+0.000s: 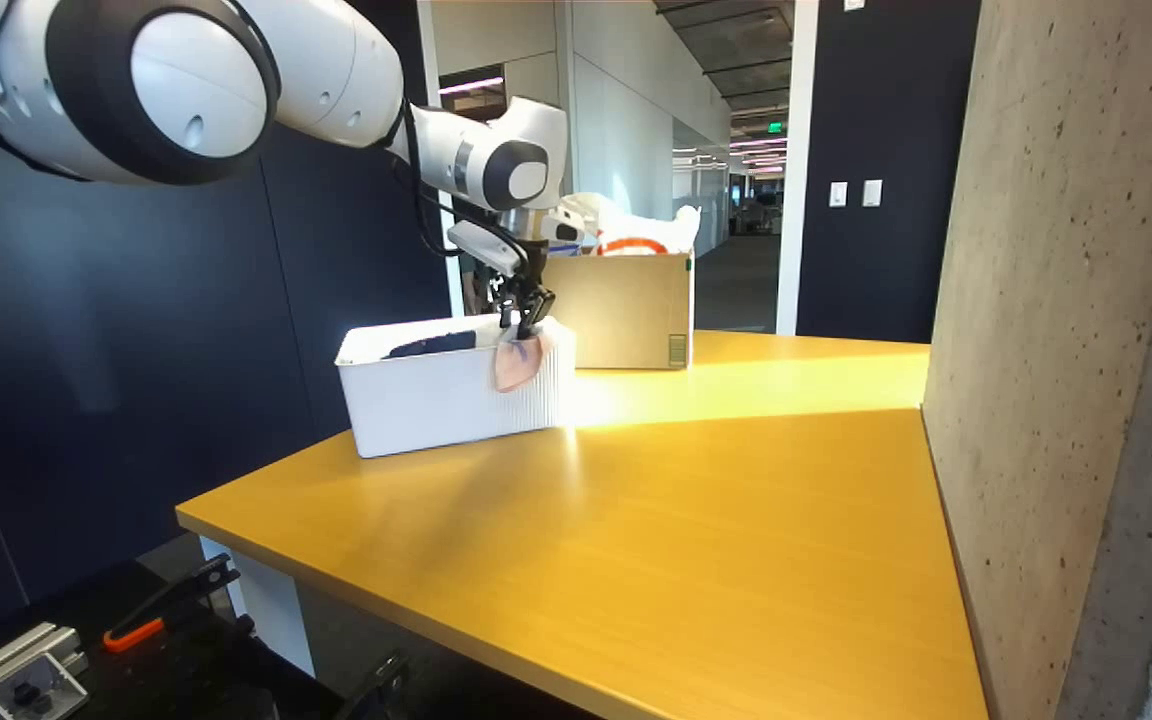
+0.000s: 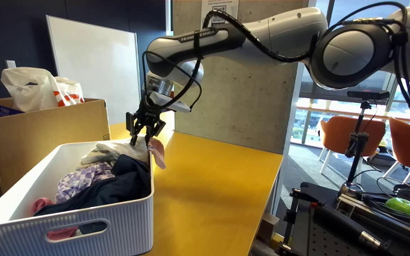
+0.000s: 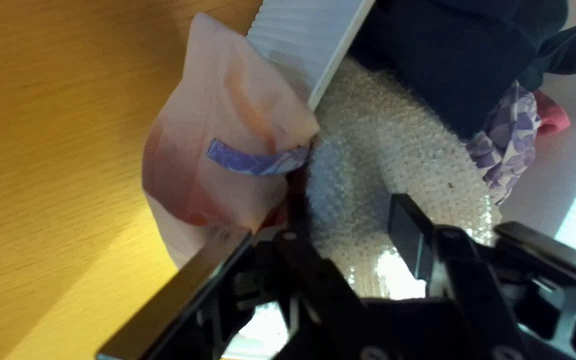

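The claw (image 3: pixel 348 220) stands parted partway, its fingers (image 3: pixel 413 235) astride the beige cloth (image 3: pixel 403 160) just beneath; no firm grip shows. That cloth should be light, soft and limp, its glinting weave perhaps slippery, so a raised fold between the fingers looks the best hold. Close beside one finger, the pink cloth (image 3: pixel 198 192) hangs outside the bin (image 2: pixel 130 227); farther off lies the navy cloth (image 3: pixel 448 60).

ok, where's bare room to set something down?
Free: the flat yellow tabletop between the white ribbed plastic bin and the grey concrete wall. Crowded: the bin's interior, heaped with crumpled dark navy cloth; its rim, where pale pink fabric hangs beside the black two-fingered gripper; seemingly also the side facing the brown cardboard box.
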Action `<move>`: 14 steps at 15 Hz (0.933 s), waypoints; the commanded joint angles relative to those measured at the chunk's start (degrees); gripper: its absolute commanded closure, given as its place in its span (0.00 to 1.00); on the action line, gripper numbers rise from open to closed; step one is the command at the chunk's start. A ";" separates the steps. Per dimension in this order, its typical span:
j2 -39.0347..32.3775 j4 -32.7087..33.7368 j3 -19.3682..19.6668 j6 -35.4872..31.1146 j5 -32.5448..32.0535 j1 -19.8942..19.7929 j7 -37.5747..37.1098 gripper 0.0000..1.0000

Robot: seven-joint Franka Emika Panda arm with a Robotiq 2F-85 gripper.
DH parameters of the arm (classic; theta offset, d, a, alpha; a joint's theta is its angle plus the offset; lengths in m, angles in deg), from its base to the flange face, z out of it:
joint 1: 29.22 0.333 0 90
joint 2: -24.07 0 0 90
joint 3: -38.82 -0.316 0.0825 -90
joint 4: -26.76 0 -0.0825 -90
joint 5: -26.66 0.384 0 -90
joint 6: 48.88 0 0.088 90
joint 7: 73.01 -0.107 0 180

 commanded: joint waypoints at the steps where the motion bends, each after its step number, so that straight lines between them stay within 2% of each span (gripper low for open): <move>1: -2.45 4.22 -0.21 2.32 -0.10 -0.29 0.32 0.84; 3: -2.32 3.88 -0.26 2.03 -0.10 -0.11 0.29 0.98; 4: -1.78 3.33 -0.17 1.78 -0.28 0.14 0.38 1.00; 9: 3.87 0.52 0.48 0.25 -0.87 1.02 0.23 0.99; 14: 13.45 -4.11 2.18 -1.17 -1.84 0.03 0.14 0.99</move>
